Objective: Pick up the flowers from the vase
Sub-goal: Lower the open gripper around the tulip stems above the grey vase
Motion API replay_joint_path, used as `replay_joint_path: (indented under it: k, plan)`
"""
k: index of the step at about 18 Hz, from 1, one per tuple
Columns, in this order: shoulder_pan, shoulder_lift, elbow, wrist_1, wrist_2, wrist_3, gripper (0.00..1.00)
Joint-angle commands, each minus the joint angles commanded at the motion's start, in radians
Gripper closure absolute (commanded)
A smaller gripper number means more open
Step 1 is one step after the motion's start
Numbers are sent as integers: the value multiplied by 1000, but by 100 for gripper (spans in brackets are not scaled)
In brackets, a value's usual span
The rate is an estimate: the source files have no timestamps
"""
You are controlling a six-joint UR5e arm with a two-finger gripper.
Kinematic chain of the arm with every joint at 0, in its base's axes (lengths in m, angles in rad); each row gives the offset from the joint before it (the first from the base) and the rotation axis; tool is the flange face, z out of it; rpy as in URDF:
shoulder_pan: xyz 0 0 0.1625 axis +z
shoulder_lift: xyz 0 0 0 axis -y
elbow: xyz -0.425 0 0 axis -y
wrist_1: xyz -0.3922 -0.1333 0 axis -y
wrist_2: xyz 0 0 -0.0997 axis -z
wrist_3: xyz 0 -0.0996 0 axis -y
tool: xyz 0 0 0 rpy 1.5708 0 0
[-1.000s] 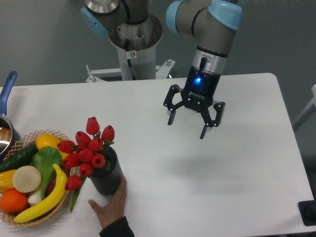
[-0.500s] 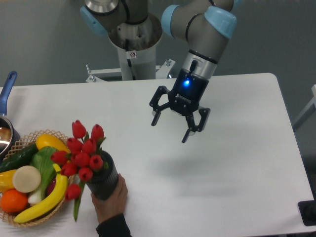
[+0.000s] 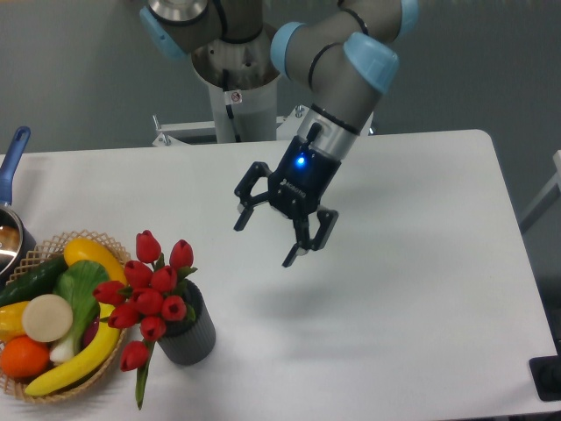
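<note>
While the gripper (image 3: 270,237) hangs above the worktop (image 3: 421,263) around the middle w/ jaws spread wide & holding nothing, the flowers (image 3: 149,289) sit in the vase (image 3: 188,333) near the front-left corner, leaning left toward the basket (image 3: 96,373) of fruit & veg just beside it.

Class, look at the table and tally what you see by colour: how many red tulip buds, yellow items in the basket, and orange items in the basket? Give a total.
Red tulip buds in the vase: 10
Yellow items (banana, yellow fruit, a piece at the basket's left edge): 3
Orange items (orange): 1
Total: 14
</note>
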Motion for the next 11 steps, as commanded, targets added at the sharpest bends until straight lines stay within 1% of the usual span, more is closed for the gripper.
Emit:
replay_joint_path:
  k: [4, 7, 11]
  plan:
    - [-35, -51, 34, 2, -41, 0, 0]
    - [-54, -77, 58, 2, -67, 3, 0]
    - [-74, -94, 57, 2, -91, 3, 0]
